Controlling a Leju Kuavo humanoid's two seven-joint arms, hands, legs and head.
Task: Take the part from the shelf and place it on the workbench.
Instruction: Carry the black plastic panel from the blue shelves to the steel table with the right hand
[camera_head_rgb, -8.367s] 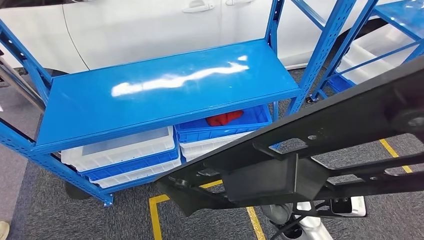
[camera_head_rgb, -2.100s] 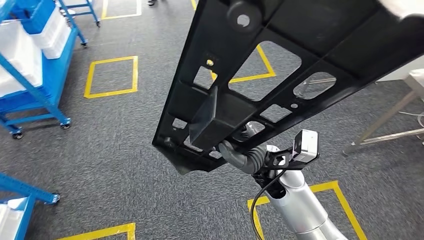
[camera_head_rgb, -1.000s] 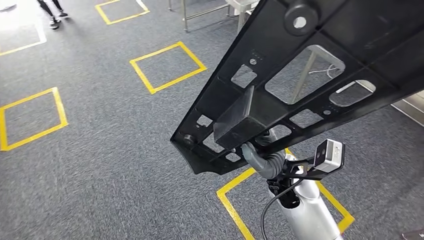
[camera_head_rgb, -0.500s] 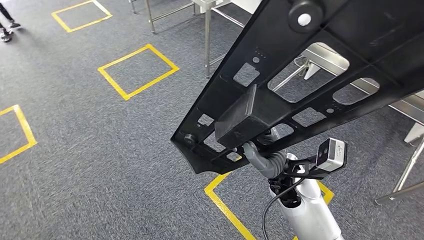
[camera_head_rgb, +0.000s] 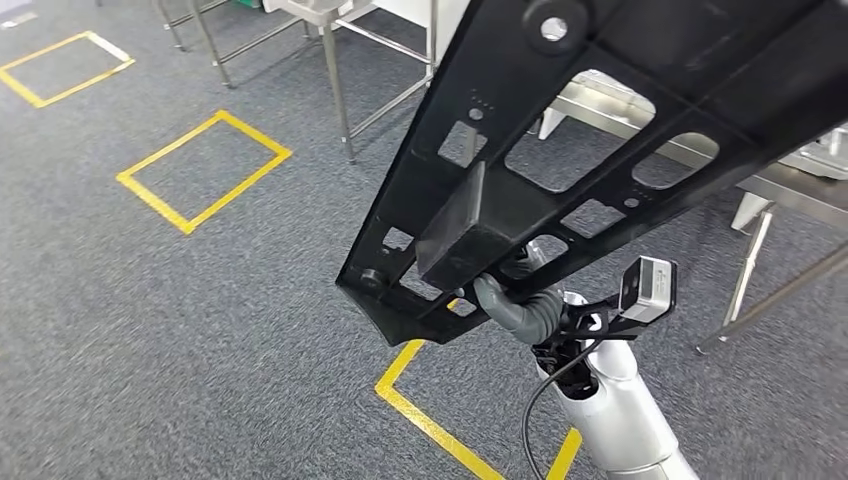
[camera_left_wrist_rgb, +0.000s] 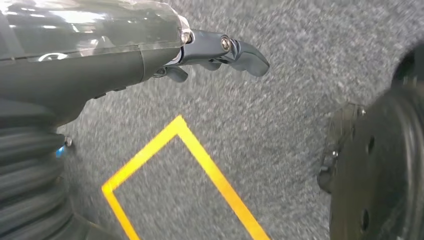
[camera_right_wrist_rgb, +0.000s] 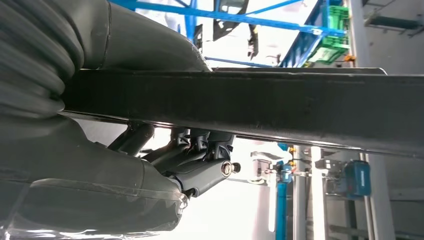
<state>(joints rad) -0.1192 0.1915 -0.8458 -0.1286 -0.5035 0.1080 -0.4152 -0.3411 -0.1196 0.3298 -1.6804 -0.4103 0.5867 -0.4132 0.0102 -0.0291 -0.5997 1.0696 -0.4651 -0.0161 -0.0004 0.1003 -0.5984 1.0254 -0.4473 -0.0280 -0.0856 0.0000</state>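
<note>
Head view: high on the body, facing forward and down at the carpet (camera_head_rgb: 200, 330), with the part (camera_head_rgb: 640, 120) close overhead. Left wrist view: close behind the left hand (camera_left_wrist_rgb: 220, 50), facing the carpet. Right wrist view: close behind the right hand (camera_right_wrist_rgb: 200, 165), sharing the part with the head view.

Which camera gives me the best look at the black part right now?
Head view: the black part shows its cut-outs and box-shaped block, right hand underneath. Right wrist view shows just an edge-on dark bar; left wrist view, none of it clearly.
</note>
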